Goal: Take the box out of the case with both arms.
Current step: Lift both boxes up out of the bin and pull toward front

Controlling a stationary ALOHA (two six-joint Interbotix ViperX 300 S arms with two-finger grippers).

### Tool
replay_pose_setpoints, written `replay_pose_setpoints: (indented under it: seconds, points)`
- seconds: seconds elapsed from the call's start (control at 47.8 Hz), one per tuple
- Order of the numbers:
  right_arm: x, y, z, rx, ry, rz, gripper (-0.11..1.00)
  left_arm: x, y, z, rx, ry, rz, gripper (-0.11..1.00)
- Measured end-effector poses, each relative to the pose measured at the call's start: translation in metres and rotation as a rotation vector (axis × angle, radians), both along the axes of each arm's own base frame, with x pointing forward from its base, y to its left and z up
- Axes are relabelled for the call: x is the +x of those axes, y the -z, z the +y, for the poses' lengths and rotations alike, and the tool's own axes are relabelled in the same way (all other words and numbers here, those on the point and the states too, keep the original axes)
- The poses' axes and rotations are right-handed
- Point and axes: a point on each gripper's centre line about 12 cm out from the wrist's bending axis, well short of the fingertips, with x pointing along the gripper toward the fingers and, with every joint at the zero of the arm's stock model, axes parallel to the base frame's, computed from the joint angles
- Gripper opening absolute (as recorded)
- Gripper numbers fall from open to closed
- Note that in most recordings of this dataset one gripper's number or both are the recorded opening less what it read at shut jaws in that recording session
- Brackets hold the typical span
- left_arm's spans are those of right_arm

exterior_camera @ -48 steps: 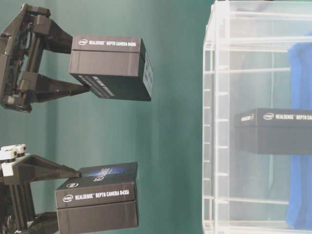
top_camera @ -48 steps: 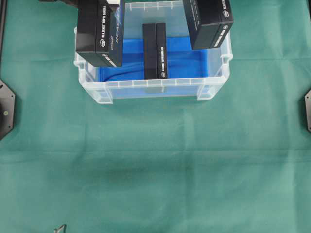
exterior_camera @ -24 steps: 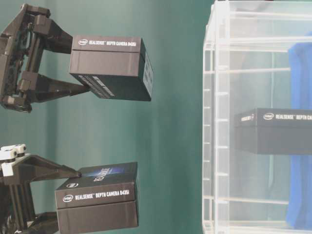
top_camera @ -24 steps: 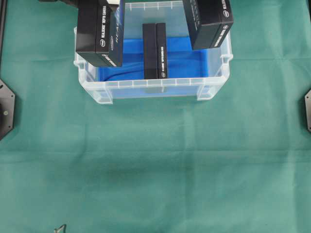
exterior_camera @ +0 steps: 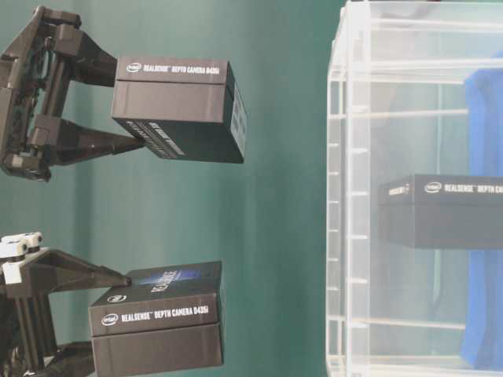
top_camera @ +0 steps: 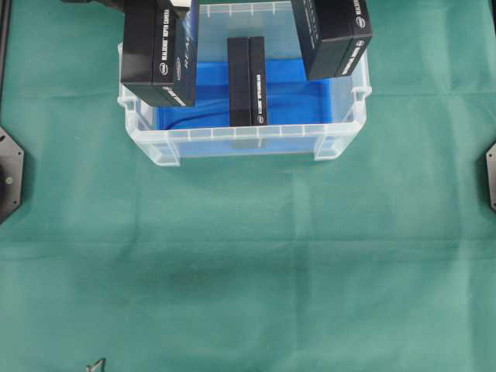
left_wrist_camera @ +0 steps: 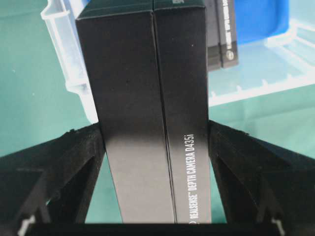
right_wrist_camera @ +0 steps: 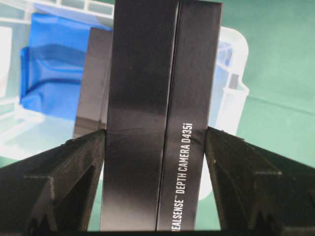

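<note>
The clear case (top_camera: 240,143) with its blue liner (top_camera: 298,97) stands at the top middle of the overhead view. One black box (top_camera: 248,81) stands on edge inside it, also seen through the case wall (exterior_camera: 448,212). My left gripper (left_wrist_camera: 155,130) is shut on a second black box (top_camera: 155,50), held above the case's left rim; its fingers (left_wrist_camera: 93,147) press both sides. My right gripper (right_wrist_camera: 155,135) is shut on a third black box (top_camera: 333,35) above the case's right side. The table-level view shows both held boxes (exterior_camera: 181,110) (exterior_camera: 157,330) well clear of the case (exterior_camera: 346,157).
Green cloth (top_camera: 248,256) covers the table in front of the case. Black arm bases sit at the left edge (top_camera: 9,174) and right edge (top_camera: 490,174). A small dark object (top_camera: 97,364) pokes in at the bottom edge.
</note>
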Motion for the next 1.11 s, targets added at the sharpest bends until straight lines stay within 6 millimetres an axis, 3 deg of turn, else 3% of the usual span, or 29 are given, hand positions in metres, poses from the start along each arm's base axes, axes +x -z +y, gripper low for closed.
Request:
replay_pose_setpoints:
  seconds: [0.188,0.398,0.753,0.963,1.109]
  points:
    - [0.002,0.0,0.007,0.0,-0.02,0.0,0.67,0.002,0.003,-0.005,-0.007,-0.003,0.008,0.64]
    - [0.007,0.0,0.032,0.009,-0.04,0.005,0.67,0.007,0.009,-0.028,-0.02,0.013,0.021,0.64]
    - [0.008,0.002,0.108,0.036,0.019,0.009,0.67,0.006,0.016,-0.095,-0.047,0.06,0.038,0.64]
    - [-0.001,0.003,0.161,0.052,0.061,0.016,0.67,0.004,0.017,-0.139,-0.064,0.083,0.038,0.64]
    - [-0.006,0.003,0.188,0.068,0.085,-0.001,0.67,0.0,0.017,-0.167,-0.078,0.085,0.033,0.64]
